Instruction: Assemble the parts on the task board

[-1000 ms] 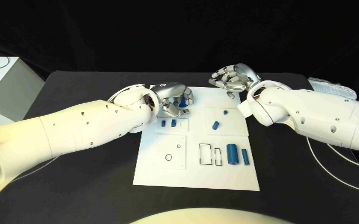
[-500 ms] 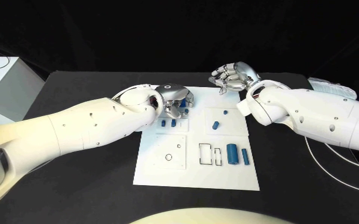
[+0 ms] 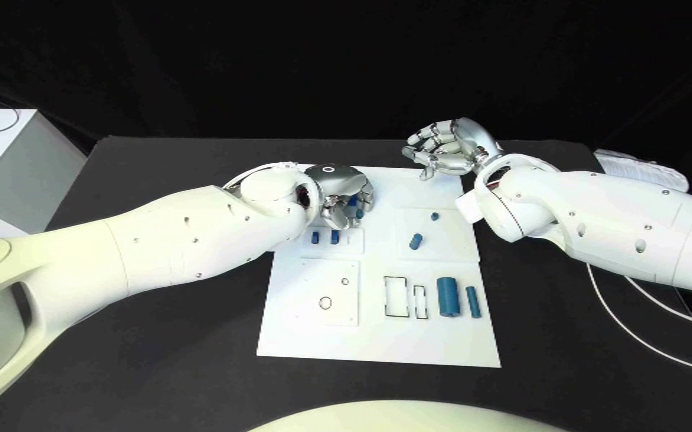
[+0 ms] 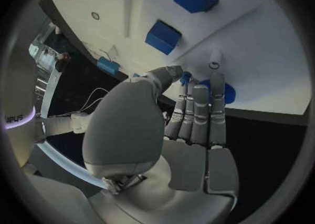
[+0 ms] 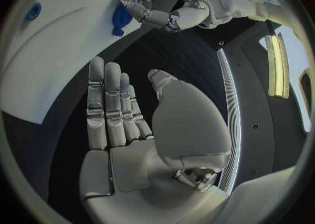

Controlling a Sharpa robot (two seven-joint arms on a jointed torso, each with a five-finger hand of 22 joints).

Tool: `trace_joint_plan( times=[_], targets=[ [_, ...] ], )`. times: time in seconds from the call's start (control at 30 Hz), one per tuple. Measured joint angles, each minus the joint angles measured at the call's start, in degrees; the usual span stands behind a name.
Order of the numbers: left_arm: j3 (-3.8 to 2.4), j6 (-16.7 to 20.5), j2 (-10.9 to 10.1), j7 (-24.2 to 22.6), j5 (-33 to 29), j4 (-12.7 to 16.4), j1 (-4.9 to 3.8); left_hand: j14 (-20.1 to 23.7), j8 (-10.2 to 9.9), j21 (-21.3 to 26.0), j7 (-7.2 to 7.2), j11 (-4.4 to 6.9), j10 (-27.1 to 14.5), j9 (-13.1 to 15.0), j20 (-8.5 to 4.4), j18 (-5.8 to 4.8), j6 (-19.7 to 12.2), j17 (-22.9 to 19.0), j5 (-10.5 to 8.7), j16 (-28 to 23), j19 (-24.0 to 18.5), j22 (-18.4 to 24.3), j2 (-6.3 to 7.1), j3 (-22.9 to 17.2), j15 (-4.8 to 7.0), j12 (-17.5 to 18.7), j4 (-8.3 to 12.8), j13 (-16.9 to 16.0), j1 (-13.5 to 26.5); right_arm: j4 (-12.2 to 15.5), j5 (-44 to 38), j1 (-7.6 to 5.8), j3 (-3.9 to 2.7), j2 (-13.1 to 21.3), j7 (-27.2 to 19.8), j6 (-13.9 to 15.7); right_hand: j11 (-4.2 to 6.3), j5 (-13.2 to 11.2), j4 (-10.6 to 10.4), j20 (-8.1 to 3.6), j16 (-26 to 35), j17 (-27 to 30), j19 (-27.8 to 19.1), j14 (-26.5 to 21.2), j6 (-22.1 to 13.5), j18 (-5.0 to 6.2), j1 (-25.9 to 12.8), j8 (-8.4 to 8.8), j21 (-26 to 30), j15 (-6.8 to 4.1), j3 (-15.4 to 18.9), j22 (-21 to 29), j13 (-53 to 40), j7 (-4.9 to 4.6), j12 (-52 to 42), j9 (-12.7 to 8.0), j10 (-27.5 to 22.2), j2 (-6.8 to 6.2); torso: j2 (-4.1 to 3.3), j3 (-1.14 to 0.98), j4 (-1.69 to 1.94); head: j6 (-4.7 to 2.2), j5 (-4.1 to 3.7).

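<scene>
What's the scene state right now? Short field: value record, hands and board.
surface: black table
board: white task board, middle of table
loose parts: two long blue pieces lying near board's right edge
left hand: over board's far left corner, fingers on a blue part; hold unclear
right hand: beyond board's far edge, fingers apart, holding nothing

black table [image 3: 159, 332], white cables [image 3: 635, 302]
</scene>
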State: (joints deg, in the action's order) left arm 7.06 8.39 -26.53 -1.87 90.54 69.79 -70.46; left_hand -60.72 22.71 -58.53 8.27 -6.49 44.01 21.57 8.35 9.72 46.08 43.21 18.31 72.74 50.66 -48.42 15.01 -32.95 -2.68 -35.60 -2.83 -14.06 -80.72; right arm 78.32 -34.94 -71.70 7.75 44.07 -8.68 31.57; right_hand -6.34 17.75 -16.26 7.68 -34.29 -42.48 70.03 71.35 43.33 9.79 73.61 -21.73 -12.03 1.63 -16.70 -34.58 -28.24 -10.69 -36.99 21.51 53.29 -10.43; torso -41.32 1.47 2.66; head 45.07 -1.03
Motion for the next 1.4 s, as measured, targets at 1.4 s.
trace_joint_plan(
  times=[1.4],
  targets=[
    [-0.15, 1.99, -2.25, -0.34, -1.00, 1.99, 0.16, -13.93, -2.45, -11.98, -0.40, 2.60, 16.04, -0.22, -1.98, -1.07, 10.44, 13.82, -2.12, 9.10, 12.83, -14.06, -3.79, -2.63, 2.37, 5.01, 3.89, 4.26, -0.79, 0.08, 0.21, 0.00, 0.00, 0.00, -0.08, -0.22, -0.09, 0.00, -0.17, 0.01, 1.02, -0.01, 0.38, 0.20, -0.11, -0.02, 0.00, -0.21, 0.44, 0.21, -0.15, 0.79, 0.50, 0.11, 0.23, -0.03, 0.12, 0.00, 0.05, 0.04, 0.02, 0.21, 0.03]
  ],
)
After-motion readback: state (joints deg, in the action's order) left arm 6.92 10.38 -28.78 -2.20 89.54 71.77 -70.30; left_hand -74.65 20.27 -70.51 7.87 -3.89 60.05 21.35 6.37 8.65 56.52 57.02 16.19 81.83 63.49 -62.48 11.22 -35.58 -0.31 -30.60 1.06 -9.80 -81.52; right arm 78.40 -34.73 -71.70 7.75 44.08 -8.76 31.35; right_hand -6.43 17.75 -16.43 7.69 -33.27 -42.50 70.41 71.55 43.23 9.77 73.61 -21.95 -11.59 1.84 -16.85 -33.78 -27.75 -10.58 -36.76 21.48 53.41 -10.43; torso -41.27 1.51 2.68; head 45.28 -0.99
